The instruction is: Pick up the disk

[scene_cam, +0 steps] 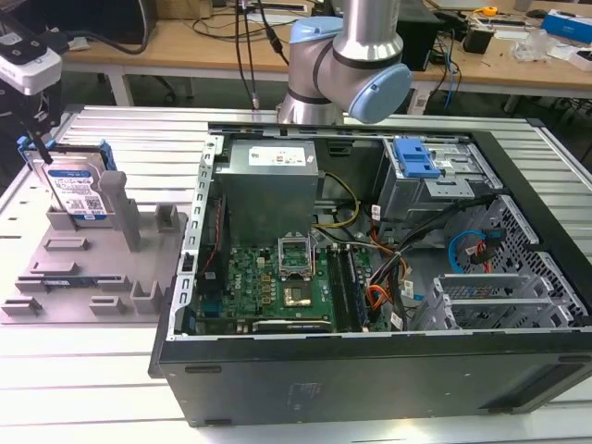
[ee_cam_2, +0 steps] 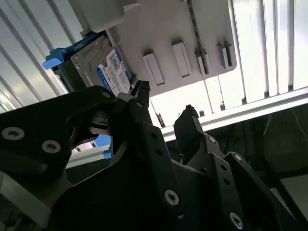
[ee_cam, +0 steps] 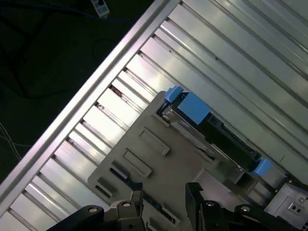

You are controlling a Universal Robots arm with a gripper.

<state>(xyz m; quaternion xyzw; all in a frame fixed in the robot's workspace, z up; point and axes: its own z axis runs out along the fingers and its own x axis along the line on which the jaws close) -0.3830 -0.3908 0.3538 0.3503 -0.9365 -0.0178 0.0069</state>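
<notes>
Noted gripper (ee_cam_2: 166, 103) spread wide and empty, disk (ee_cam_2: 113, 72) on edge in grey holder (ee_cam_2: 168, 29) beyond the fingertips, nearer one than the other; could clip holder or knock disk askew if closed off-centre.

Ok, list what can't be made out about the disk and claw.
- Lower part of the disk: exterior view, hidden behind the posts of the holder.
- Part of the disk: second wrist view, covered by the body of the open claw.
- Label of the disk: first wrist view, disk seen edge-on.
- Claw-to-disk contact: second wrist view, a fingertip overlaps the disk's corner, so cannot tell.
</notes>
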